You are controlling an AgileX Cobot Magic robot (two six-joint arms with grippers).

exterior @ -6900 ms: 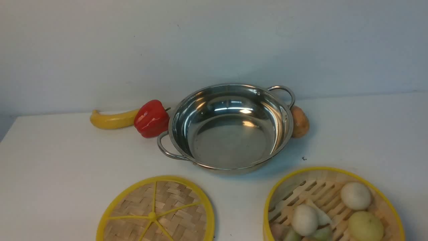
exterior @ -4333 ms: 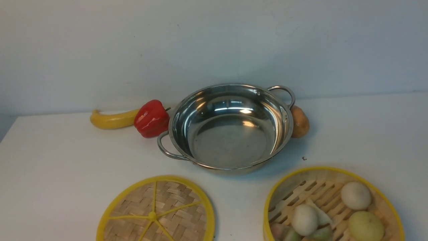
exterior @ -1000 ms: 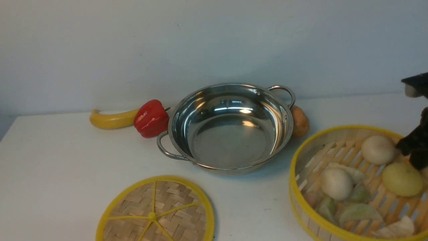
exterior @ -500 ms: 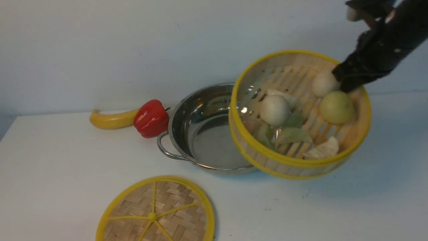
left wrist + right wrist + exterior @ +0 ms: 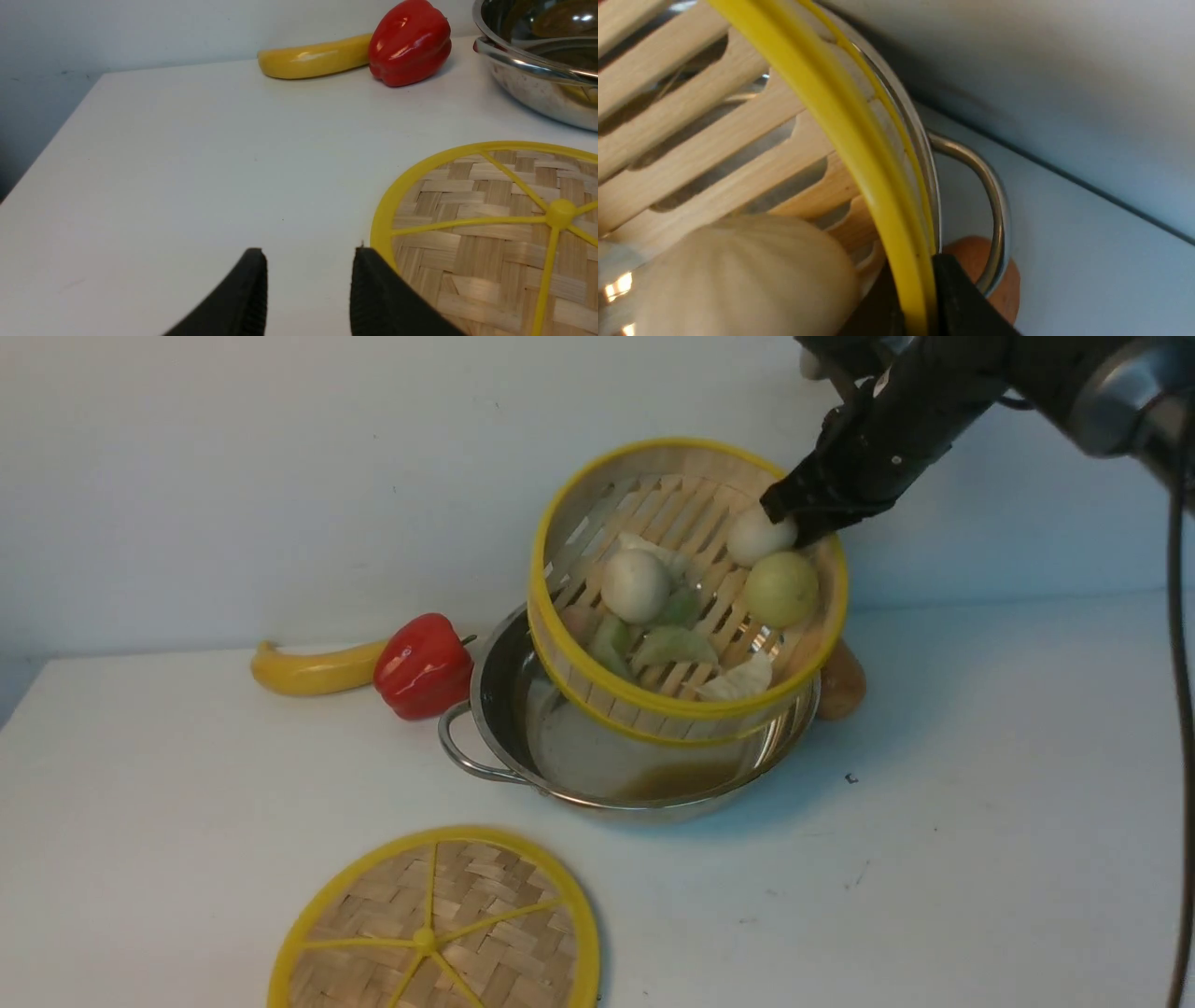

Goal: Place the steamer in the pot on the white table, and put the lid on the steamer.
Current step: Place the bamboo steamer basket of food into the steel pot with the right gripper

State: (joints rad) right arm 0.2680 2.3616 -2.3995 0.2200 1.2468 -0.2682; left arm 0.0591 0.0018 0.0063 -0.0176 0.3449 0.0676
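The steamer (image 5: 653,705), a bamboo basket with a yellow rim, hangs tilted above the steel pot (image 5: 495,719), its lower edge still above the pot's rim. My right gripper (image 5: 794,518) is shut on the basket's far right rim. In the right wrist view my right gripper (image 5: 917,275) pinches the steamer's yellow rim (image 5: 840,121), just over the pot's handle (image 5: 994,200). The woven lid (image 5: 434,933) lies flat on the white table (image 5: 187,784) at the front left. My left gripper (image 5: 308,254) is open and empty, low beside the lid's (image 5: 490,224) edge.
Buns (image 5: 635,585) and dumplings ride in the steamer. A banana (image 5: 308,672) and a red pepper (image 5: 425,665) lie left of the pot. A potato (image 5: 843,686) sits against the pot's right side, under the handle. The wall stands close behind.
My right arm has lifted the steamer off the front right of the table and carried it left and back over the pot. The lid and pot have stayed put.
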